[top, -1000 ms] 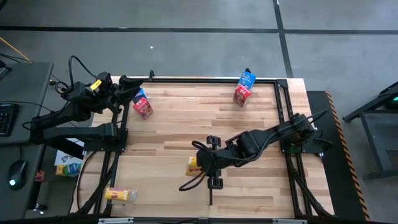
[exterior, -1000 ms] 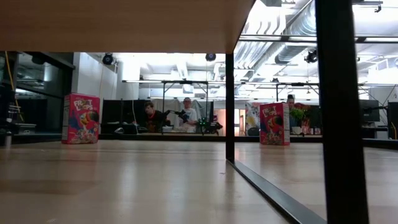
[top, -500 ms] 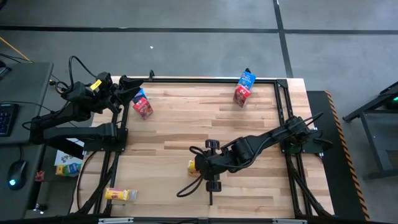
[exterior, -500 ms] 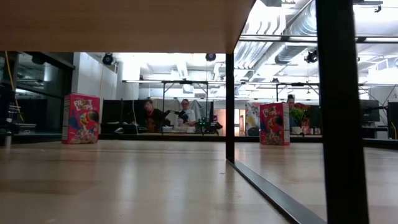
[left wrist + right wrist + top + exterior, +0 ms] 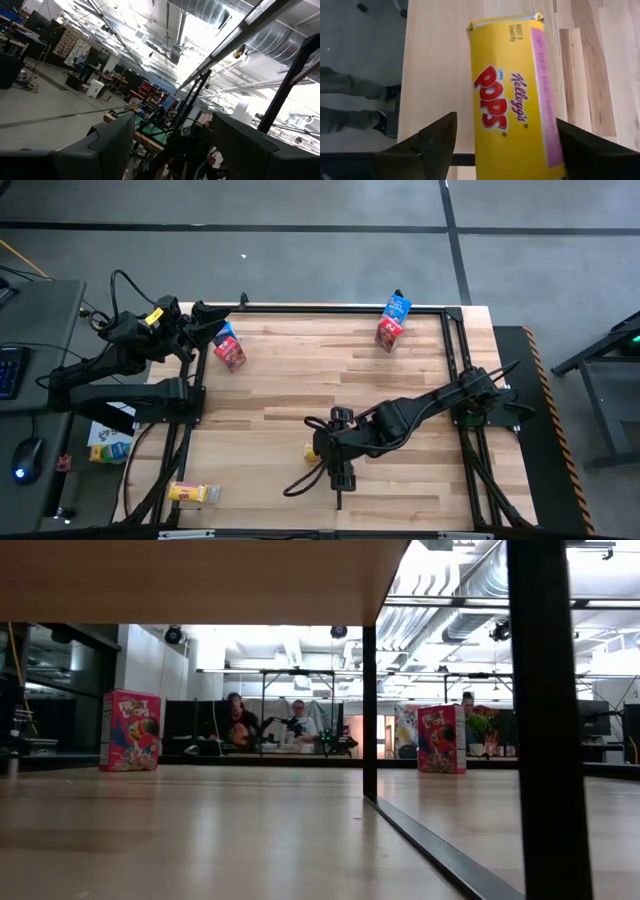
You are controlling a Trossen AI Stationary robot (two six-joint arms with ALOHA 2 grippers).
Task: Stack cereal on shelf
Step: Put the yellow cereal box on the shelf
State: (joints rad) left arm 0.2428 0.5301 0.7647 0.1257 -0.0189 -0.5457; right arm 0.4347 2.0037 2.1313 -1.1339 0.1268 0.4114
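A yellow cereal carton [image 5: 512, 95] lies on the wooden top [image 5: 260, 395], printed face up, between the fingers of my open right gripper [image 5: 505, 150]. There is a clear gap on one side, and the other finger sits at its pink side. From above, the gripper [image 5: 322, 448] hides most of the carton [image 5: 309, 448]. A red and blue carton pair [image 5: 228, 347] stands at the far left and another pair [image 5: 392, 322] at the far right. The red ones [image 5: 130, 730] [image 5: 441, 738] stand upright. My left gripper [image 5: 175, 150] is open at the far left corner [image 5: 205, 315], pointing up into the room. My right gripper comes at the yellow carton slanting down from the table's right, its fingers along the carton's long sides. One finger [image 5: 437, 142] stands clear of it. The other finger [image 5: 582, 150] covers the edge of the pink side [image 5: 542, 115]; I cannot tell whether it touches.
Another yellow carton [image 5: 193, 493] lies at the near left corner. Black frame rails [image 5: 330, 308] border the wood, and black posts [image 5: 369, 710] [image 5: 545, 720] carry a wooden board [image 5: 200, 580] overhead. People sit in the room beyond. Bare wood lies between the cartons.
My right gripper has edged slightly toward the table's near edge and now covers more of the yellow carton, which it has lowered and let go.
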